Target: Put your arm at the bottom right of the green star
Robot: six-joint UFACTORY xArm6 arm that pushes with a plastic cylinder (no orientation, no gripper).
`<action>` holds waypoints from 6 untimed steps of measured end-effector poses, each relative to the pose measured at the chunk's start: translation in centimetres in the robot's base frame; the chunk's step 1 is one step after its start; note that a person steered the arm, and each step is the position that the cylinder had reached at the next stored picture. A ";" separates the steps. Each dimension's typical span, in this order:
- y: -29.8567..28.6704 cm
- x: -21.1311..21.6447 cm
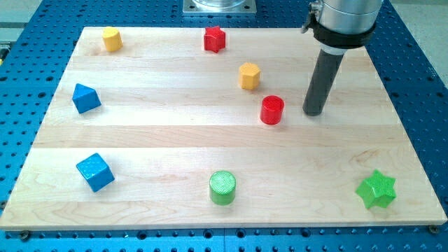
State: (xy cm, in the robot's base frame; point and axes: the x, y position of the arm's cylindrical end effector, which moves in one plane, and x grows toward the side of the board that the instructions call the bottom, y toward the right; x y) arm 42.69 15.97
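My tip [313, 112], a bare rod grasping nothing, rests just right of the red cylinder [272, 110]; the green star [376, 189] sits well below-right of that cylinder, untouched, leaving room to approach

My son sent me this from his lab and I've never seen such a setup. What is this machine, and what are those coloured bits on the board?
It is a robot arm ending in a dark rod; my tip slides over the wooden board and pushes blocks. Nothing is held. One camera looks down on the board.

The tip stands just right of the red cylinder. The green star it should approach lies far below, near the view's bottom right. Other blocks, yellow, red, blue and green, are scattered around.
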 end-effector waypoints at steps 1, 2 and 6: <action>-2.8 0.4; -7.5 1.2; 13.0 13.9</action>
